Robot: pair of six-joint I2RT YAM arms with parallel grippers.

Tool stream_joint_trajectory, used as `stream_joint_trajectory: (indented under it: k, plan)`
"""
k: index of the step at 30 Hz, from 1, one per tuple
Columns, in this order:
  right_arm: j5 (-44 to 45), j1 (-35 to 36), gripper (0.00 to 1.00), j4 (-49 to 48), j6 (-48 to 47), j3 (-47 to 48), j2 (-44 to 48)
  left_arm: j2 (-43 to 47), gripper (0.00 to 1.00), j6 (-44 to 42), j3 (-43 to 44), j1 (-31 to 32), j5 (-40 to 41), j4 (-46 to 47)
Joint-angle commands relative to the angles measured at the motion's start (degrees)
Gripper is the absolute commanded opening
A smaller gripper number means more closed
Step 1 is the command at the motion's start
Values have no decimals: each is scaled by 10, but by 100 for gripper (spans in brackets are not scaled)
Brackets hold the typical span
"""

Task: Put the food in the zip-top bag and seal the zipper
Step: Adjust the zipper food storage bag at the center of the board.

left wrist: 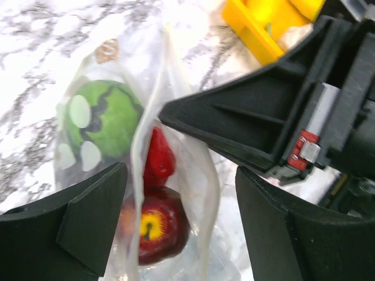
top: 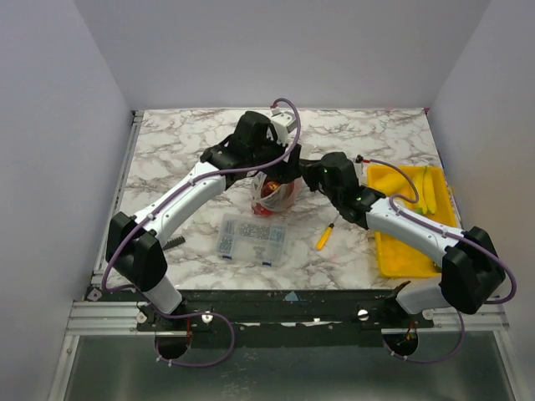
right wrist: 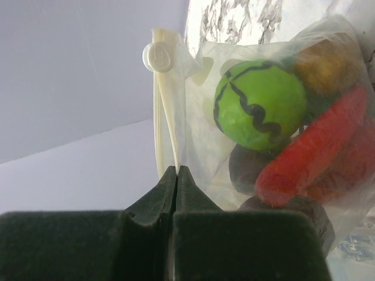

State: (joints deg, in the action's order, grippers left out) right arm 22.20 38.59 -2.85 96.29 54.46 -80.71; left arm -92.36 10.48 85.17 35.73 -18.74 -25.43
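Soft, slippery bag (right wrist: 211,158) handles best by its zipper (right wrist: 165,123), pinched at 6 o'clock by the right gripper (right wrist: 177,175); left gripper (left wrist: 181,216) gapes.

a green toy melon (right wrist: 261,105) is marked with black wavy lines; a red apple (left wrist: 157,225) is centred with yellow; the white table (top: 175,142) is veined grey.

A soft see-through plastic bag (left wrist: 202,175) holds a green striped toy melon (left wrist: 99,120) and a red toy apple (left wrist: 155,225), between the spread black fingers (left wrist: 88,225) of the left gripper (left wrist: 180,175).
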Motion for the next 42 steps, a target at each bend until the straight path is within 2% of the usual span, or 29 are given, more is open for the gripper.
stream_joint_trajectory:
  k: [1,7,13,22,26,29,30,31,33,34,35,37,40,42]
  plan:
    - [-1,3,1,-8,15,-12,18,7,76,-18,-1,10,118,21]
    - [2,3,1,-7,11,-7,15,-4,72,-30,3,20,124,14]
    - [-2,3,1,-8,13,7,4,1,80,-36,-19,33,96,31]
    - [0,3,1,1,8,21,4,-27,79,-28,-4,46,120,22]
    - [2,3,1,13,2,32,-1,-39,72,-23,4,48,134,14]
    - [7,3,3,23,-10,38,-4,-40,54,-18,8,47,158,10]
    - [9,3,7,23,-21,39,-2,-41,47,-19,9,47,165,8]
    - [14,3,17,22,-39,40,1,-41,40,-22,14,46,170,4]
    - [15,1,39,21,-121,50,3,-48,28,-29,30,42,160,-12]
    - [9,-4,53,16,-181,54,5,-51,24,-34,38,39,148,-20]
    - [-11,-12,59,3,-254,58,6,-53,18,-37,43,35,132,-25]
    - [-85,-47,62,0,-386,70,7,-60,11,-40,53,25,93,-36]
    - [-239,-131,66,8,-538,78,12,-80,6,-60,84,11,11,-71]
    - [-300,-160,76,-2,-666,68,23,-91,5,-78,101,3,-39,-97]
